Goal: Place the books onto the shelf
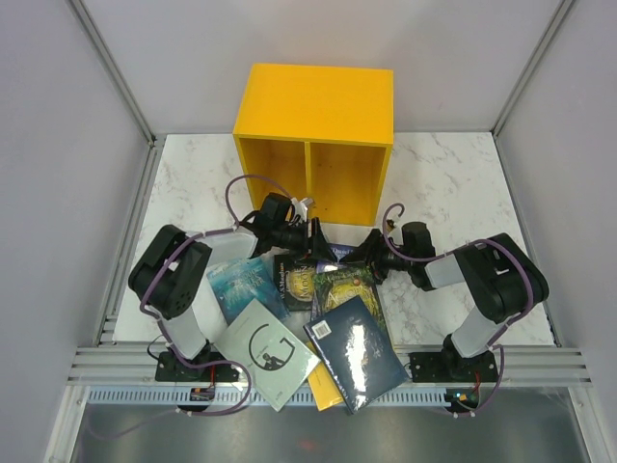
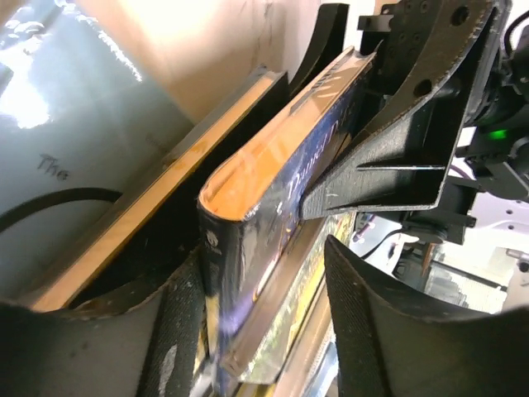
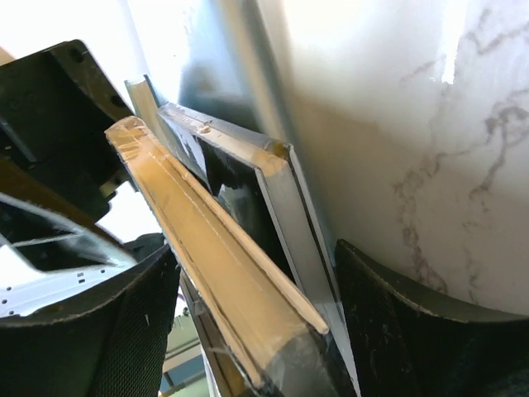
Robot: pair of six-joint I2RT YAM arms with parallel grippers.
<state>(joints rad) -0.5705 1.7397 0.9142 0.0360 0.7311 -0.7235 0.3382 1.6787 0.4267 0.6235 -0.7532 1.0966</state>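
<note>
The yellow shelf (image 1: 318,96) stands at the back with both compartments facing me. In front of it the books lie in a loose pile. A dark navy book (image 1: 339,251) is tipped up on edge between both grippers. My left gripper (image 1: 313,236) (image 2: 260,273) straddles its spine end (image 2: 248,215), open, with a gap at the right pad (image 2: 372,314). From the other side my right gripper (image 1: 364,253) (image 3: 256,256) straddles its tan page edge (image 3: 223,256), open, with a gap at the left pad (image 3: 132,331). A thin grey book edge (image 3: 289,207) lies beside it.
Flat in the pile are a teal book (image 1: 241,283), a black one with gold lettering (image 1: 297,282), a green-gold one (image 1: 345,285), a pale grey one (image 1: 265,352), a glossy navy one (image 1: 355,352) and a yellow one (image 1: 323,391). Marble tabletop (image 1: 453,183) shows either side.
</note>
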